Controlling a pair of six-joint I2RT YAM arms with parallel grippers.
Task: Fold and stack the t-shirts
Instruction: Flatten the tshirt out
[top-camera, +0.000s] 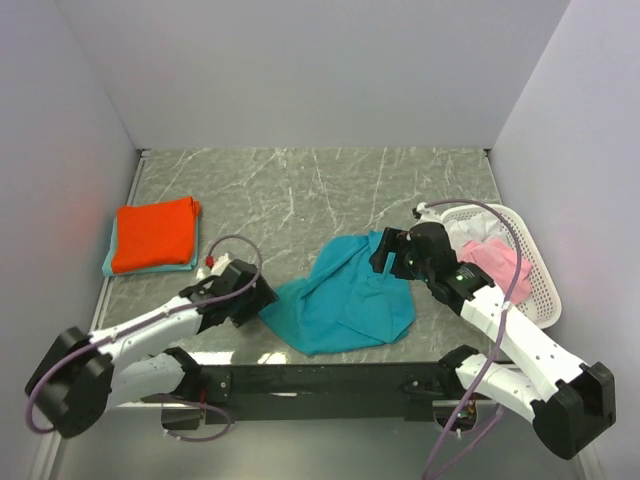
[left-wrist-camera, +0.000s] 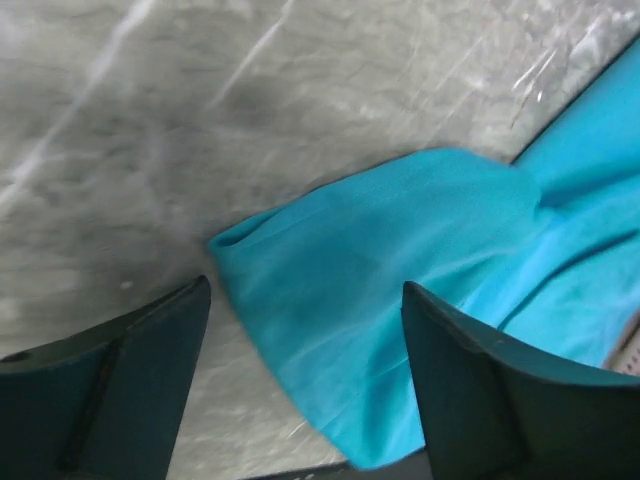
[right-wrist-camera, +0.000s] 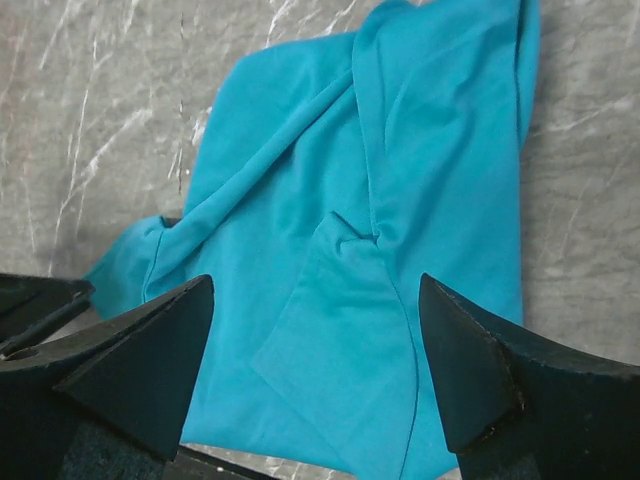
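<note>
1. Top view. The teal shirt (top-camera: 345, 300) lies crumpled and unfolded on the table (top-camera: 300, 190), near the front edge and between the two arms. The orange shirt (top-camera: 153, 232) sits folded at far left on a pale teal shirt (top-camera: 108, 265), of which only an edge shows. The pink shirt (top-camera: 495, 258) and some white cloth (top-camera: 462, 230) wait in the basket (top-camera: 530, 285) at right.
   - The left gripper (top-camera: 258, 300) is at the teal shirt's left corner and the right gripper (top-camera: 385, 255) is over its upper right edge.
   - Judgement: two shirts are stacked, this is the third, and the step in hand is spreading it flat before any fold.

2. Left wrist view. The left gripper (left-wrist-camera: 307, 290) has its jaws spread and low to the table. A rounded lobe of the teal shirt (left-wrist-camera: 400, 260) lies between the fingers, not pinched.
   - The lobe may be a sleeve or a hem corner. I cannot tell which.
   - Next move, likely: close on this corner, taking one layer only.

3. Right wrist view. The right gripper (right-wrist-camera: 315, 290) also has its jaws spread, hovering above the cloth and holding nothing.
   - The teal shirt (right-wrist-camera: 400, 150) shows long diagonal creases and a flap doubled over at the middle.
   - Next here: drop onto an outer edge, then draw away from the left arm to pull the cloth taut.
   - Risk: the thin, limp cloth may bunch or slip.
</note>
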